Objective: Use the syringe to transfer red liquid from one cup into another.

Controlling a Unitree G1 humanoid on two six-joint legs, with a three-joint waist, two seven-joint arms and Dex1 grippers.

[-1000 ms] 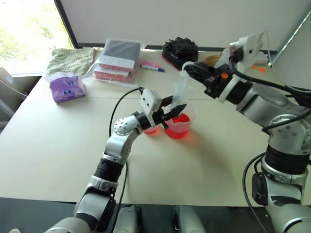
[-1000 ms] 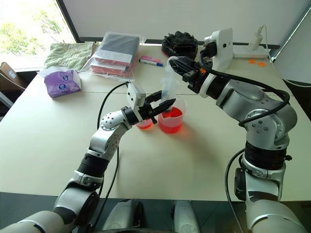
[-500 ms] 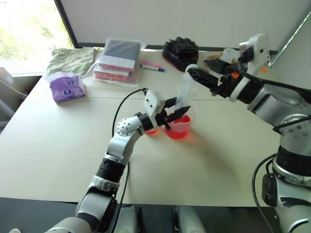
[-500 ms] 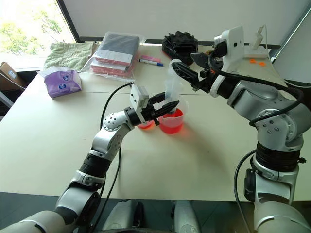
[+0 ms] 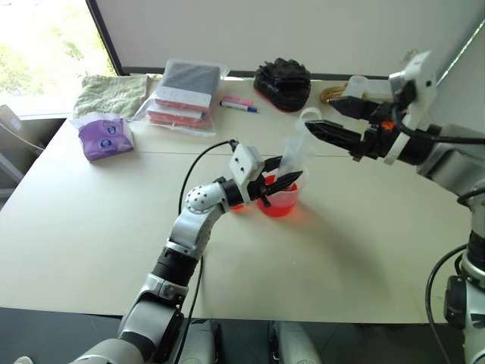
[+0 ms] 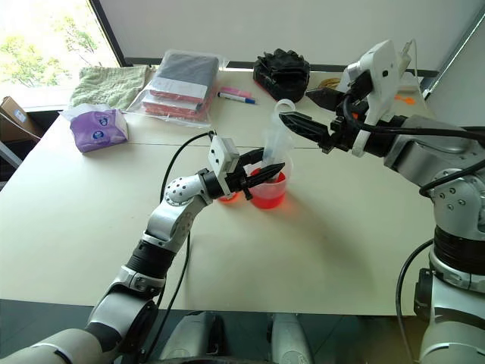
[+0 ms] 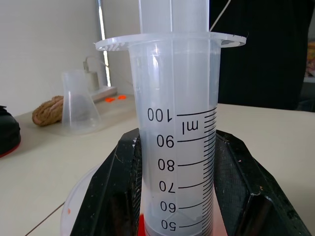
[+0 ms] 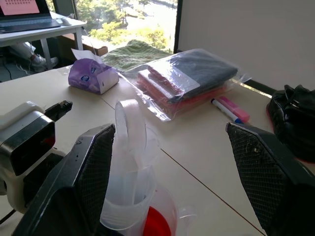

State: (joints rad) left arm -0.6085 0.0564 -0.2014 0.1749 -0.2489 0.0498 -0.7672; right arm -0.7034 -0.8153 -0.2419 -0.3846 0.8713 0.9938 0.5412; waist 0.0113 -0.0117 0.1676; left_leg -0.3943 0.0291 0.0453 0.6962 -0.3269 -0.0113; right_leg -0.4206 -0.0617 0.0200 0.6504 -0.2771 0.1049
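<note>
Left eye view: wide cup [image 5: 282,199] holds red liquid [image 5: 279,206].

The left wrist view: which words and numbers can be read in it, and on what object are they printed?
All stand upside down on the barrel of the large clear plastic syringe:
"100"
"90"
"80"
"70"
"60"
"50"
"ml"
No other text in that view can be read.

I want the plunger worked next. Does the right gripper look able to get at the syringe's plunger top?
Probably yes: the right gripper is open, close beside the plunger of the syringe, which the left gripper holds upright; nothing lies between.
</note>
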